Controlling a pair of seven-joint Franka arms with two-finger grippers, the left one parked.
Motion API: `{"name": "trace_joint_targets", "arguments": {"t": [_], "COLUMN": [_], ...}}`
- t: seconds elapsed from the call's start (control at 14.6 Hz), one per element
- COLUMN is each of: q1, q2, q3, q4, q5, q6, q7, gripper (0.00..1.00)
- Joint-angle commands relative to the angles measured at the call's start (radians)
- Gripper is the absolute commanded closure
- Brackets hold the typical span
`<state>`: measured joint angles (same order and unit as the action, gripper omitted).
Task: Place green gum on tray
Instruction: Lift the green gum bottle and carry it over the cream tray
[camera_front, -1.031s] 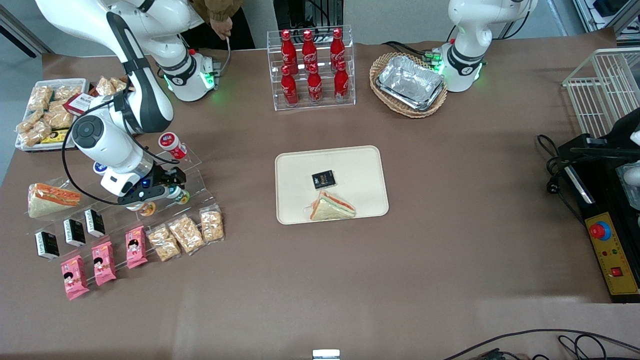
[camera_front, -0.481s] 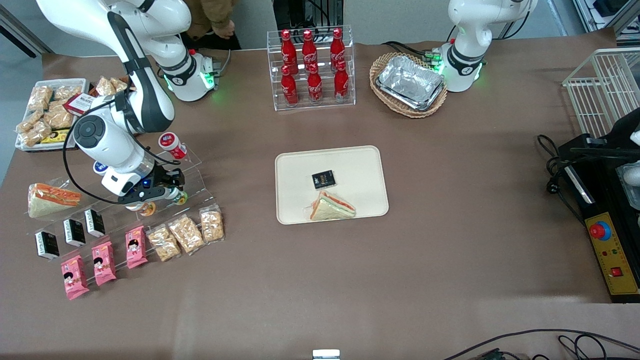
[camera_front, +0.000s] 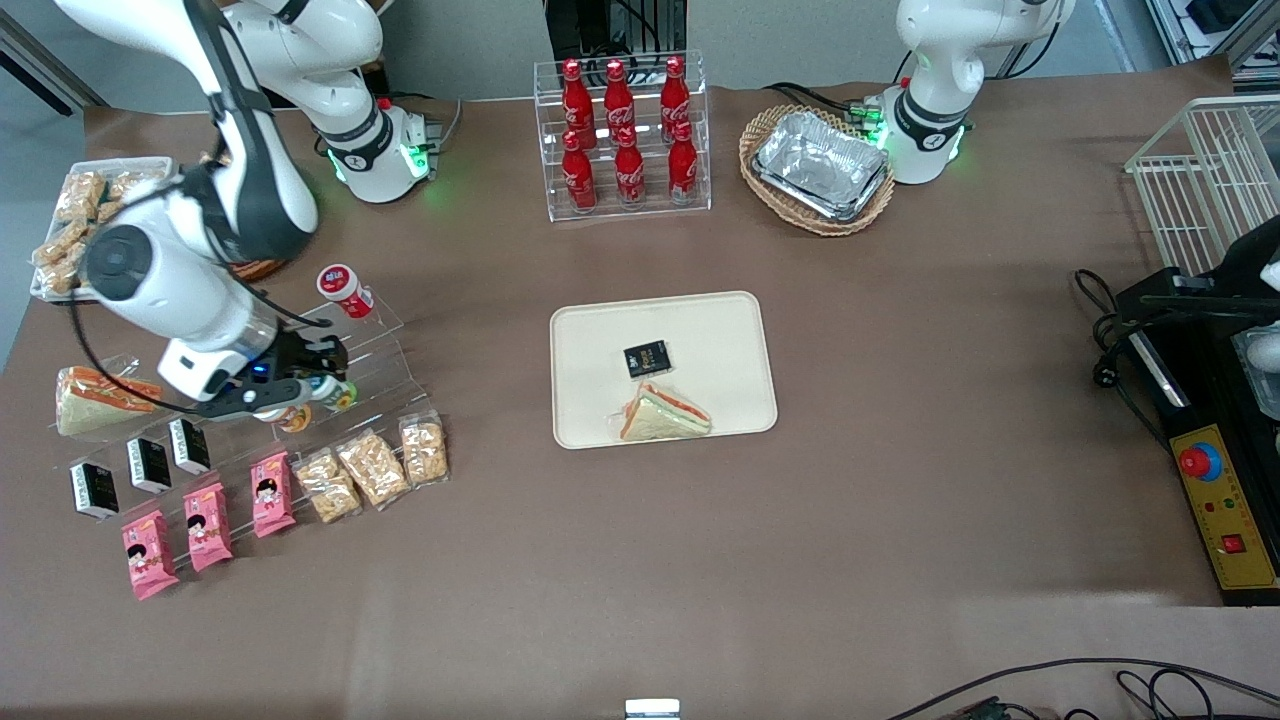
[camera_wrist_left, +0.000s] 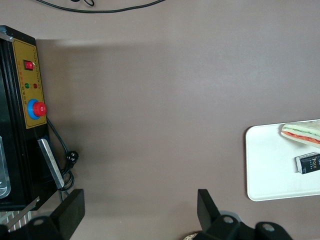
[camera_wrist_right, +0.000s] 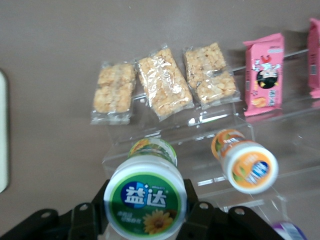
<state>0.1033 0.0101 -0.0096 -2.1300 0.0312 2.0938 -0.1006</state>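
The green gum (camera_wrist_right: 145, 199) is a small canister with a green lid and a sunflower print, held between my gripper's fingers (camera_wrist_right: 194, 212). My gripper (camera_front: 325, 388) is shut on it just above the clear stepped shelf (camera_front: 385, 350), toward the working arm's end of the table; the gum (camera_front: 338, 396) shows at its tip. The cream tray (camera_front: 700, 325) lies at the table's middle, well apart from the gripper, and holds a sandwich (camera_front: 662, 414) and a black packet (camera_front: 647, 358).
An orange-lidded canister (camera_wrist_right: 246, 164) and a red-lidded one (camera_front: 343, 288) sit on the shelf. Cracker bags (camera_front: 372, 468), pink packets (camera_front: 205, 525) and black packets (camera_front: 150, 464) lie nearer the front camera. A cola rack (camera_front: 622, 135) and a foil-tray basket (camera_front: 818, 168) stand farther back.
My arm has swung toward the working arm's end of the table. The gripper has shifted slightly that way with the green gum in it.
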Motion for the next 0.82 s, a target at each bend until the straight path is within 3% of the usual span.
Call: {"name": "trace_joint_targets", "arguments": {"t": [0.0,0.21,0.34,0.76], "q1": [0.003,0.003,0.019,0.263], "q2": [-0.004,-0.009,-0.012,0.001], "q3": [0.003,0.008,0.008,0.006], "q4": [0.210,0.344,0.396,0.421], "q5": [0.019,0.022,0.077,0.128], "q6": [-0.297,-0.483,-0.541,-0.509], "q7": [0.012,0.038,0.102,0.548], "gripper": [0.84,0.84,0.84,0.83]}}
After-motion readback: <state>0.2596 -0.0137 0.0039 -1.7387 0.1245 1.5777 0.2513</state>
